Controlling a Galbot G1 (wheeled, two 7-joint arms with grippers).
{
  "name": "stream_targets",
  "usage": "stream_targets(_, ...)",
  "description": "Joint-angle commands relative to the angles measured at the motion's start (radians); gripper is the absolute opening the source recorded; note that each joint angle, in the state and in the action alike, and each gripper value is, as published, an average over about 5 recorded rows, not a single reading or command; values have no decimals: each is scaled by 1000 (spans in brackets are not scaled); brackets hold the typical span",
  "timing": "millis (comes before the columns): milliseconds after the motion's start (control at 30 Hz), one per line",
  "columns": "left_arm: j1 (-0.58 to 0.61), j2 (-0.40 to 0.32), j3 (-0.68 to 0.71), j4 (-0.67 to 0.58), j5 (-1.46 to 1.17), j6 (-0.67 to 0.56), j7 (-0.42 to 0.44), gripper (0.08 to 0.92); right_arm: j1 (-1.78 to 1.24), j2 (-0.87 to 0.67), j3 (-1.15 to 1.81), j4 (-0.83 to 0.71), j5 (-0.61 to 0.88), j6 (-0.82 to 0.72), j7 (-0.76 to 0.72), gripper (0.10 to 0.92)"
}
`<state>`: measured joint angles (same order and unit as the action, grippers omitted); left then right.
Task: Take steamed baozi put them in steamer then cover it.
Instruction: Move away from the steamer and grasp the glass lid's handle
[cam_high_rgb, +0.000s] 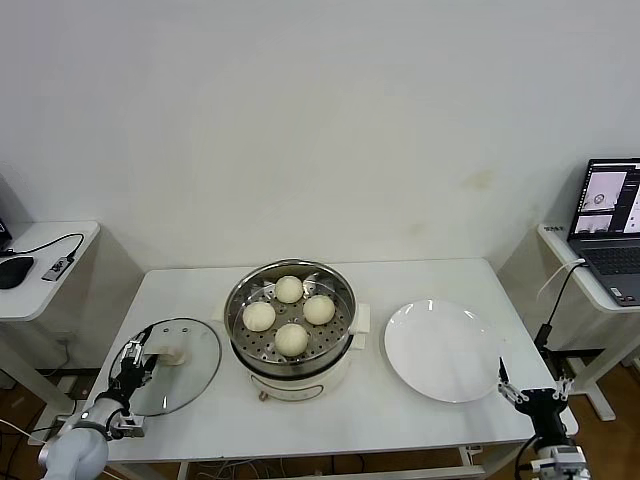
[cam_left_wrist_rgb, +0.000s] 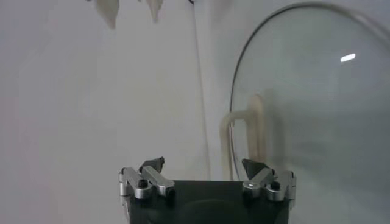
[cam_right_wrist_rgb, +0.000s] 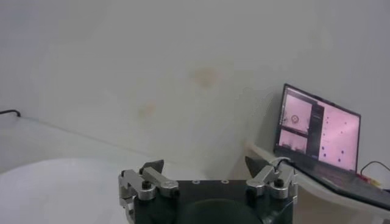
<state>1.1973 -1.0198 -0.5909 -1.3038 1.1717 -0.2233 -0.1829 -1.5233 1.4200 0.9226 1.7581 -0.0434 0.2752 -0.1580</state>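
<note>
Several cream-white baozi (cam_high_rgb: 290, 339) lie on the perforated tray inside the shiny steamer (cam_high_rgb: 336, 288) at the table's middle. The cover (cam_high_rgb: 190, 372), clear glass with a white handle (cam_high_rgb: 167, 351), lies flat on the table left of the steamer. My left gripper (cam_high_rgb: 138, 358) is open and empty, low at the cover's left edge, close to the handle. In the left wrist view the cover (cam_left_wrist_rgb: 304, 103) and its handle (cam_left_wrist_rgb: 244, 137) lie just ahead of the open left gripper (cam_left_wrist_rgb: 207, 167). My right gripper (cam_high_rgb: 535, 390) is open and empty at the table's front right corner.
An empty white plate (cam_high_rgb: 443, 350) lies right of the steamer, near the right gripper. A side table with a laptop (cam_high_rgb: 610, 225) stands at the right, also in the right wrist view (cam_right_wrist_rgb: 320, 131). Another side table with cables (cam_high_rgb: 45, 260) stands at the left.
</note>
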Motion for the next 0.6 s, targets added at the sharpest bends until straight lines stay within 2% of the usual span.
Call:
stream_targets(33,-65,2,24,57,12,0,-7,823,-3,9,-3,-7,-13,6,0,823)
stream_targets(367,-75,0,41,81,-22,-1,-15,820,-4,12,0,-11,-22,9,-1,823)
stream_targets(467,-82,-2,48,95,-30,-3,-12,774,-5,14,0,-13,-23,9,-1,823)
stream_targets(600,-95,-3,54,124,-44,-7,-11,662,-7,14,-1,-13,-26,10,-2,823)
